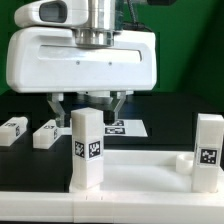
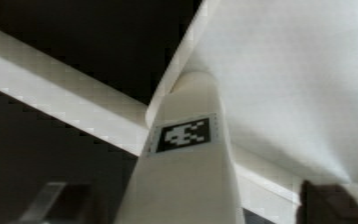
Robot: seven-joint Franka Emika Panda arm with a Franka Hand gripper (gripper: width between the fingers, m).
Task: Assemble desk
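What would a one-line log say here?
gripper: open, over leg | leg: upright on tabletop | held: nothing

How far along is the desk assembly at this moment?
Apparently done: the middle leg and the right leg stand upright on the tabletop. In hand: the open gripper straddles the middle leg, not clamped. Left: the far-left leg and its neighbour leg lie loose, unattached.

Behind your workspace you have a plain green wall [image 1: 195, 45], softly lit, with a darker diagonal shadow at the right. The table [image 1: 170, 118] in front of it is black, and the marker board [image 1: 132, 128] lies flat on it, toward the wall.
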